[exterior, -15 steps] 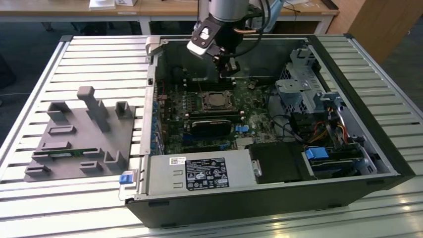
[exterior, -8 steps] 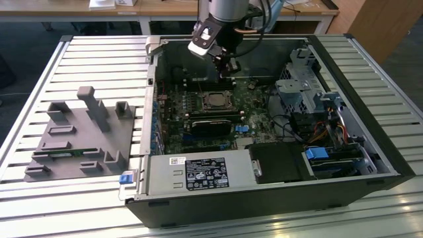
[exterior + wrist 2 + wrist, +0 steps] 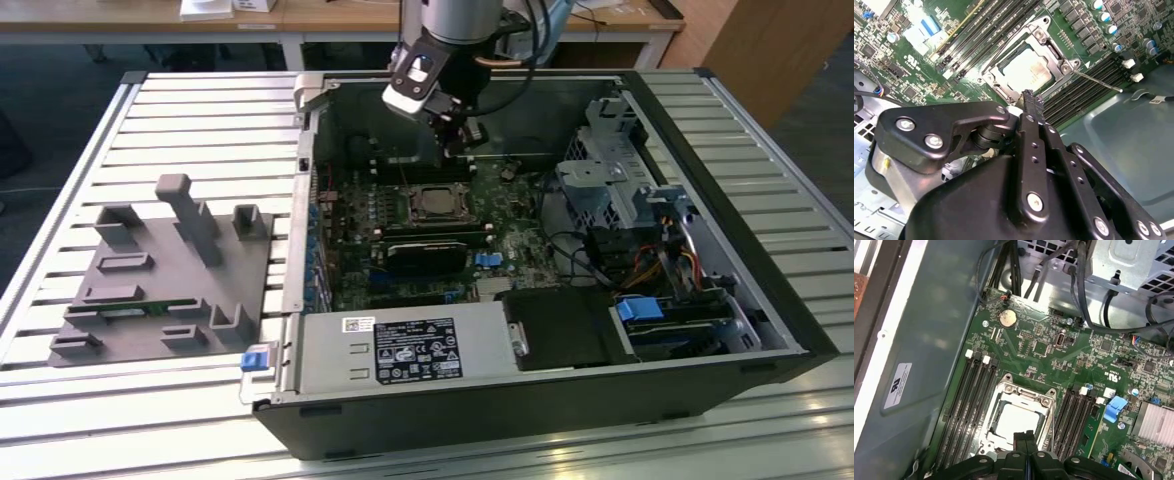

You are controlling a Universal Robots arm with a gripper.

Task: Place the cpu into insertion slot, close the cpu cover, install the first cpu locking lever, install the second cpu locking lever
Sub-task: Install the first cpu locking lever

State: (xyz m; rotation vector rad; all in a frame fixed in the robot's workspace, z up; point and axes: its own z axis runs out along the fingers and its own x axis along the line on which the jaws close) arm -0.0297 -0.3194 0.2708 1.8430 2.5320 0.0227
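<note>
We had the cpu (image 3: 1024,67) seated flat in the insertion slot (image 3: 998,86), pale face up. The cpu cover (image 3: 1026,392) looked to be down over it, its window framing the chip (makes sense: the frame has to pin the chip before any lever goes on). The gripper (image 3: 1029,97) hung close over the socket's edge with its fingers pressed together and nothing between them. Our read: a closed tip suits pushing a lever, not grasping. One locking lever (image 3: 1099,81) stood unlatched, a thin rod with its long axis running out from a socket corner and slanting across the neighbouring memory slots (image 3: 1089,85). The chip was square, so it had no real long axis. Its edges ran parallel to those slots. We couldn't tell the other lever's state.
</note>
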